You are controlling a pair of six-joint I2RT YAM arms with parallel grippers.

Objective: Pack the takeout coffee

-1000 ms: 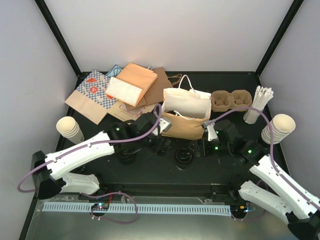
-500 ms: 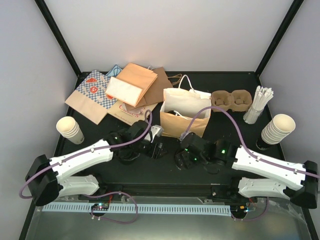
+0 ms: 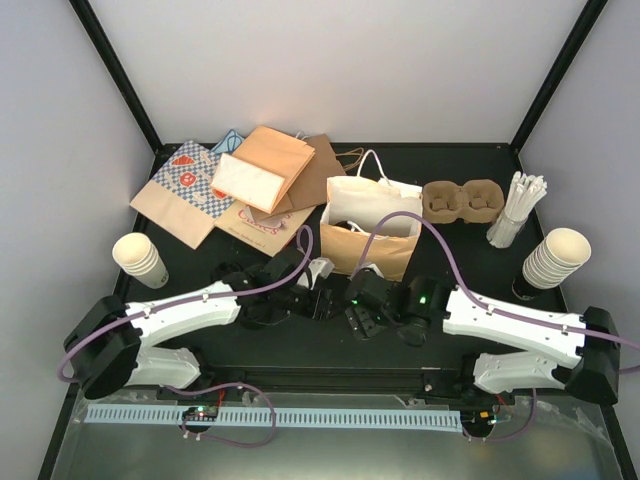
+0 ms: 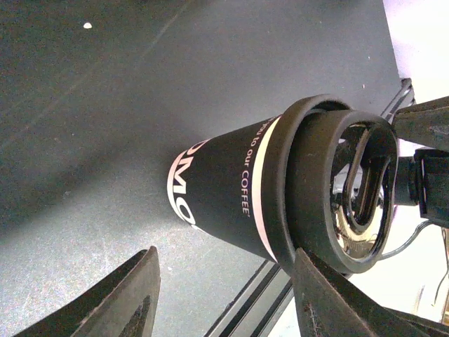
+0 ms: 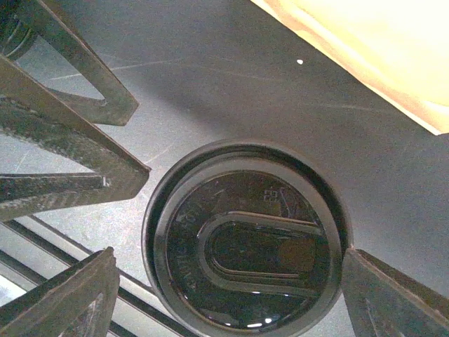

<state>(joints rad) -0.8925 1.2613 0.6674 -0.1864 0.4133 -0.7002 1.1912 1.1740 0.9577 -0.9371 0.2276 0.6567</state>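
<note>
Your lidded cup [image 4: 231, 189] stands at the centre of the counter [image 3: 495, 265], just in front of the open paper bag [image 3: 370, 235], with the pulp carrier [image 3: 462, 200] to the bag's right. From above, your right end effector [image 5: 228, 260] hides most of the cup. It sits open and the left end effector [image 4: 224, 256] half-closed beside the cup, closer in than half a second ago.

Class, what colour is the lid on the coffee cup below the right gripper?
The lid is glossy black, seen best in the right wrist view.
</note>
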